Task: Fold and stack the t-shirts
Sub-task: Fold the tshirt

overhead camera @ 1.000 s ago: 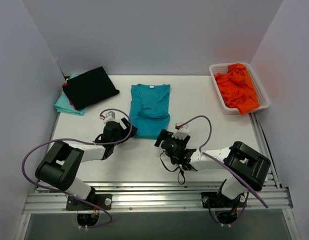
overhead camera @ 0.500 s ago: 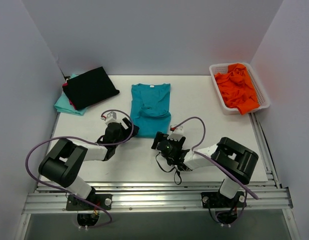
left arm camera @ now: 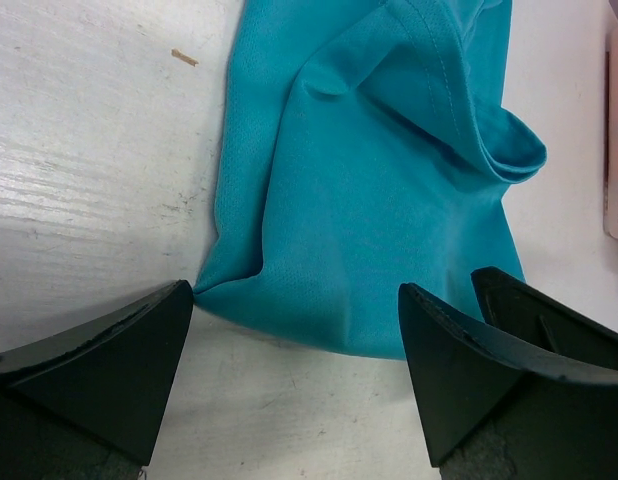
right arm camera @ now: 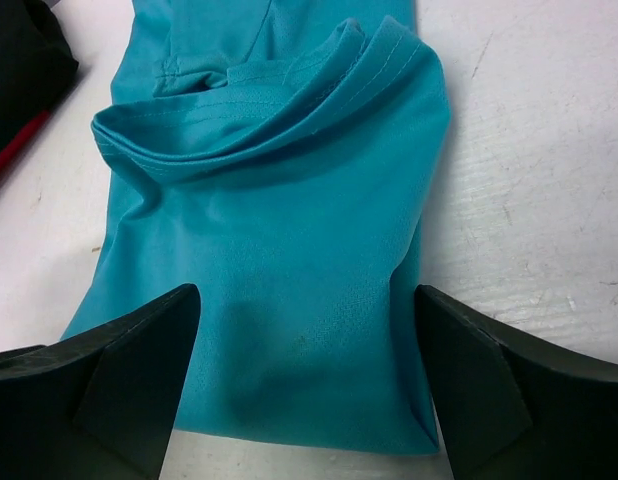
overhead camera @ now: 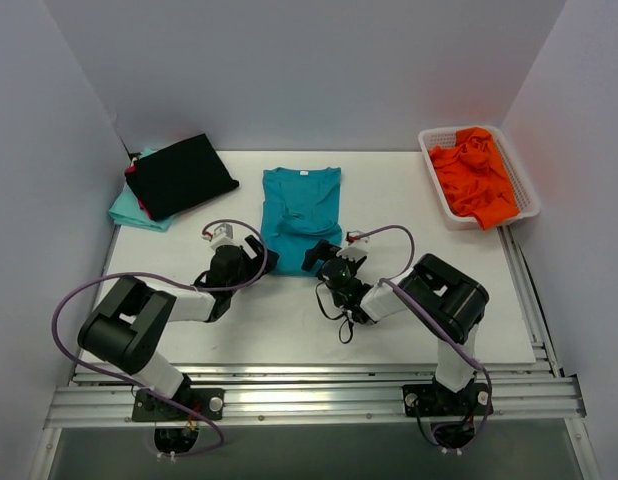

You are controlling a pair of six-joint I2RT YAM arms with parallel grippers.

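Teal t-shirt point(overhead camera: 301, 218) lies mid-surface, partly folded. Left end effector point(left arm camera: 294, 345) and right end effector point(right arm camera: 309, 360) both spread wide over its near hem, holding nothing. Best to drop both onto the near corners together, pinch both layers, then fold toward the far edge.

White table point(overhead camera: 239, 330), plain pale-lavender walls point(overhead camera: 309, 70), even light.

No readable text, labels, brands or numbers in any view
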